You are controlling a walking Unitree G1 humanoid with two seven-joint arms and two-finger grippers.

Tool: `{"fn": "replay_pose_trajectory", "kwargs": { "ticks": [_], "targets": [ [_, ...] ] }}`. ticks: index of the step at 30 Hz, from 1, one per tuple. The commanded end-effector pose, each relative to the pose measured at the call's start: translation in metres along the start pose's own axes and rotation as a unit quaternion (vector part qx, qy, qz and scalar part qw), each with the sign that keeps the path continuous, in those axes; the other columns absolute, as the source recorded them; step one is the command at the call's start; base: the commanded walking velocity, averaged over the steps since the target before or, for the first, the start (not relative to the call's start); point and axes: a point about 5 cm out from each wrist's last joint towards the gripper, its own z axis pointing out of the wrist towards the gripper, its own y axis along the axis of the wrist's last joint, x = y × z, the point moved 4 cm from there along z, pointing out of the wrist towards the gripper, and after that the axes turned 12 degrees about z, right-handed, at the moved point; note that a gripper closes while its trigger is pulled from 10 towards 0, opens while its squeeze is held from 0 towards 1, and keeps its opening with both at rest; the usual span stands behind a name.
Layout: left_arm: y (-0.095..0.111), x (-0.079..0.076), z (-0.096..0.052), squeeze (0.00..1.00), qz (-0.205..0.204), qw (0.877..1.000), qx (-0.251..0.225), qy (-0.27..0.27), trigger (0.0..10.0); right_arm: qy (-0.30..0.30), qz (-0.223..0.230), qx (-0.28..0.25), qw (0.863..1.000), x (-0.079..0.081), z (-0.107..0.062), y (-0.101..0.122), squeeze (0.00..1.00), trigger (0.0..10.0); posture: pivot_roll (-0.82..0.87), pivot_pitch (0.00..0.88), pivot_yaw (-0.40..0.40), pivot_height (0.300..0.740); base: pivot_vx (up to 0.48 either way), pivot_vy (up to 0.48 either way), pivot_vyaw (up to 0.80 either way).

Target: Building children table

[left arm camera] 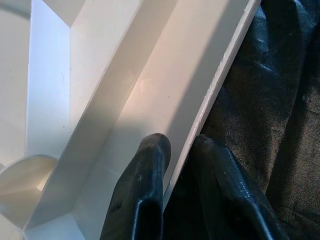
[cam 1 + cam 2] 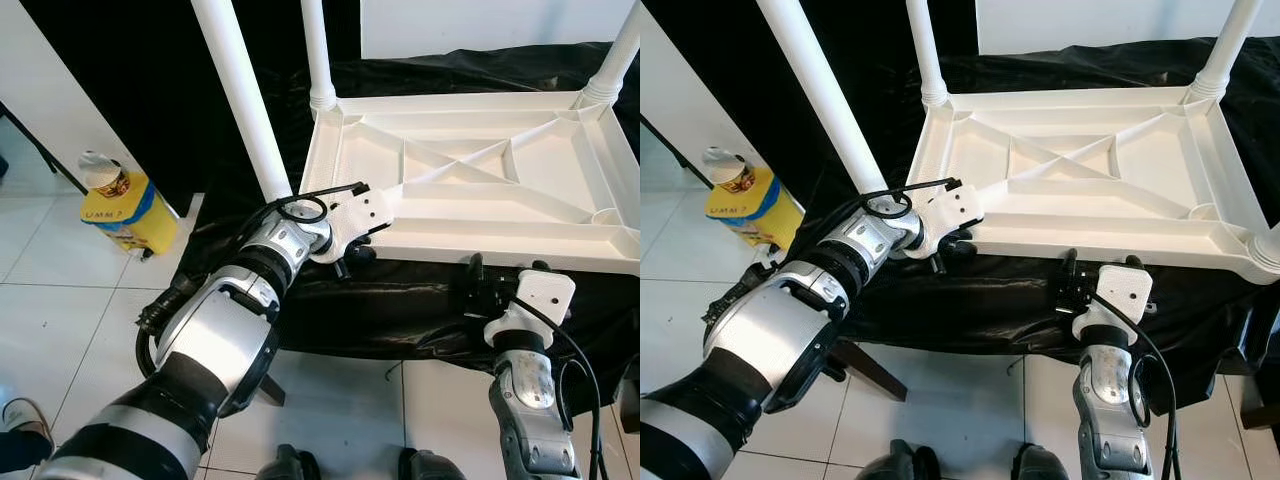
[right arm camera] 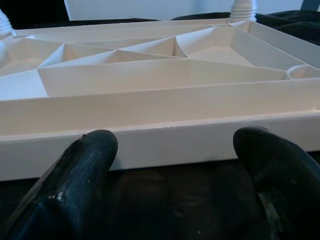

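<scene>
A white plastic table top (image 2: 500,248) lies upside down on a black cloth, its ribbed underside facing up. Four white legs stand in its corners: near left (image 2: 245,100), far left (image 2: 316,50), far right (image 2: 618,55) and near right. A round socket (image 2: 603,215) sits near the right front corner. My left gripper (image 1: 182,145) is shut on the near rim (image 1: 220,85) close to the near left leg, one finger on each side of the edge. My right gripper (image 3: 175,145) stands open just in front of the near rim (image 3: 165,140), further right, fingers (image 3: 75,170) wide apart and not touching it.
The black cloth (image 2: 400,300) drapes over a low support and hangs down to the white tile floor. A yellow container (image 2: 125,210) stands on the floor at the left. A shoe (image 2: 20,425) shows at the bottom left corner.
</scene>
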Motion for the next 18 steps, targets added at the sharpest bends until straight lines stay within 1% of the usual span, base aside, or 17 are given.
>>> {"fn": "replay_pose_trajectory", "kwargs": {
  "ticks": [1,2,3,4,5,7,8,10,11,12,13,14,15,16,17,18],
  "targets": [
    [-0.033,-0.017,0.010,0.00,-0.083,0.996,0.035,0.025,0.0,-0.005,0.002,-0.003,1.000,0.000,-0.002,0.001,0.00,10.0,-0.13,0.172,0.136,0.740,0.000,0.000,0.00],
    [-0.033,-0.017,0.010,0.00,-0.083,0.996,0.035,0.025,0.0,-0.005,0.002,-0.003,1.000,0.000,-0.002,0.001,0.00,10.0,-0.13,0.172,0.136,0.740,0.000,0.000,0.00],
    [-0.033,-0.013,0.009,0.00,-0.093,0.994,0.032,0.044,0.0,-0.006,0.002,-0.004,1.000,-0.001,-0.002,0.002,0.00,10.0,-0.13,0.171,0.134,0.740,0.000,0.000,0.00],
    [-0.033,-0.013,0.009,0.00,-0.093,0.994,0.032,0.044,0.0,-0.006,0.002,-0.004,1.000,-0.001,-0.002,0.002,0.00,10.0,-0.13,0.171,0.134,0.740,0.000,0.000,0.00],
    [-0.033,-0.009,0.007,0.00,-0.104,0.992,0.029,0.066,0.0,-0.007,0.002,-0.004,1.000,0.000,-0.002,0.002,0.00,10.0,-0.13,0.172,0.133,0.740,0.000,0.000,0.00],
    [-0.033,-0.009,0.007,0.00,-0.104,0.992,0.029,0.066,0.0,-0.007,0.002,-0.004,1.000,0.000,-0.002,0.002,0.00,10.0,-0.13,0.172,0.133,0.740,0.000,0.000,0.00],
    [-0.035,-0.002,0.004,0.00,-0.121,0.988,0.027,0.096,0.0,-0.007,0.002,-0.005,1.000,0.000,-0.002,0.002,0.00,10.0,-0.13,0.171,0.128,0.740,0.000,0.000,0.00],
    [-0.035,-0.002,0.004,0.00,-0.121,0.988,0.027,0.096,0.0,-0.007,0.002,-0.005,1.000,0.000,-0.002,0.002,0.00,10.0,-0.13,0.171,0.128,0.740,0.000,0.000,0.00],
    [-0.039,0.007,-0.001,0.00,-0.141,0.981,0.026,0.132,0.0,-0.006,0.003,-0.005,1.000,0.000,-0.001,0.003,0.00,10.0,-0.12,0.170,0.123,0.740,0.000,0.000,0.00],
    [-0.039,0.007,-0.001,0.00,-0.141,0.981,0.026,0.132,0.0,-0.006,0.003,-0.005,1.000,0.000,-0.001,0.003,0.00,10.0,-0.12,0.170,0.123,0.740,0.000,0.000,0.00],
    [-0.041,0.014,-0.005,0.00,-0.155,0.975,0.025,0.160,0.0,-0.005,0.003,-0.004,1.000,0.001,0.000,0.002,0.00,10.0,-0.12,0.170,0.117,0.740,0.000,0.000,0.00],
    [-0.041,0.014,-0.005,0.00,-0.155,0.975,0.025,0.160,0.0,-0.005,0.003,-0.004,1.000,0.001,0.000,0.002,0.00,10.0,-0.12,0.170,0.117,0.740,0.000,0.000,0.00],
    [-0.043,0.021,-0.010,0.00,-0.167,0.967,0.020,0.192,0.0,-0.001,0.004,-0.003,1.000,0.003,0.001,0.002,0.00,10.0,-0.11,0.168,0.114,0.740,0.000,0.000,0.00],
    [-0.043,0.021,-0.010,0.00,-0.167,0.967,0.020,0.192,0.0,-0.001,0.004,-0.003,1.000,0.003,0.001,0.002,0.00,10.0,-0.11,0.168,0.114,0.740,0.000,0.000,0.00],
    [-0.041,0.024,-0.011,0.00,-0.172,0.963,0.012,0.209,0.7,0.003,0.005,-0.002,1.000,0.004,0.002,0.001,0.00,10.0,-0.11,0.166,0.107,0.740,0.000,0.000,0.00],
    [-0.033,0.021,-0.008,0.00,-0.164,0.965,-0.007,0.206,8.4,0.006,0.006,-0.002,1.000,0.006,0.004,0.001,0.00,10.0,-0.10,0.165,0.101,0.740,0.000,0.000,0.00]
  ]
}}
